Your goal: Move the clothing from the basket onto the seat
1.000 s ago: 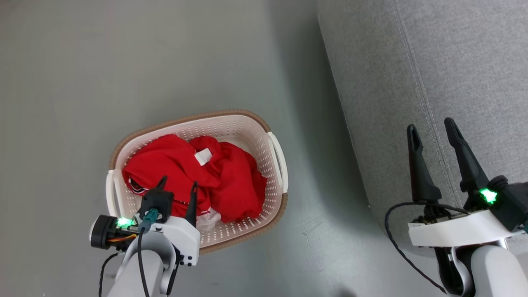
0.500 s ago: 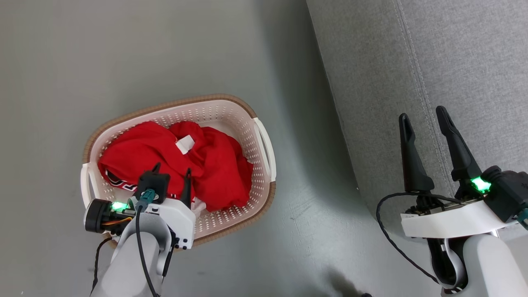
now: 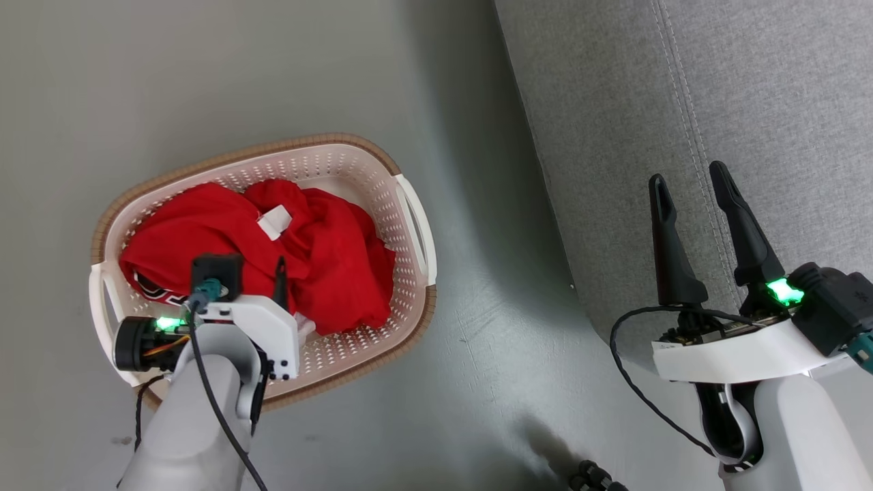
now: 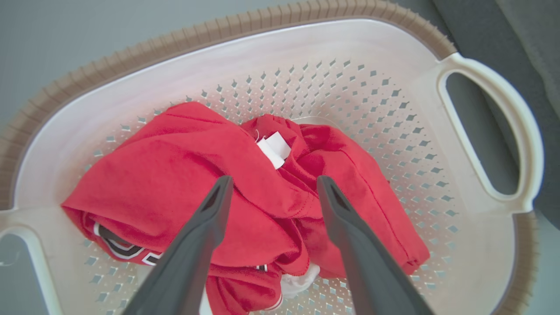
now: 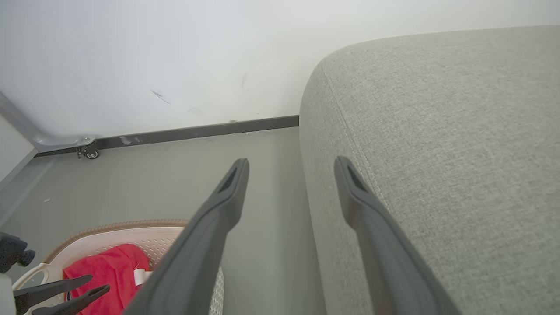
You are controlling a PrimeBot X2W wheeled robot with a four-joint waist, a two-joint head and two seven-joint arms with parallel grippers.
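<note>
Basket point(image 3: 409, 218) on floor point(image 3: 204, 68), on the robot's left. Seat point(image 3: 716, 82) on the right, apart from the basket, with a strip of floor between them. Clothing point(image 3: 327, 259) in the basket, heaped across its bottom; some bare bottom on the side toward the seat. Tag point(image 4: 274, 148) on top of the heap, near its middle. Left gripper point(image 4: 274, 179) over the heap, inside the basket's rim; contact not clear. Right gripper point(image 3: 687, 172) over the seat's left edge. Wall point(image 5: 175, 52) behind floor and seat.
</note>
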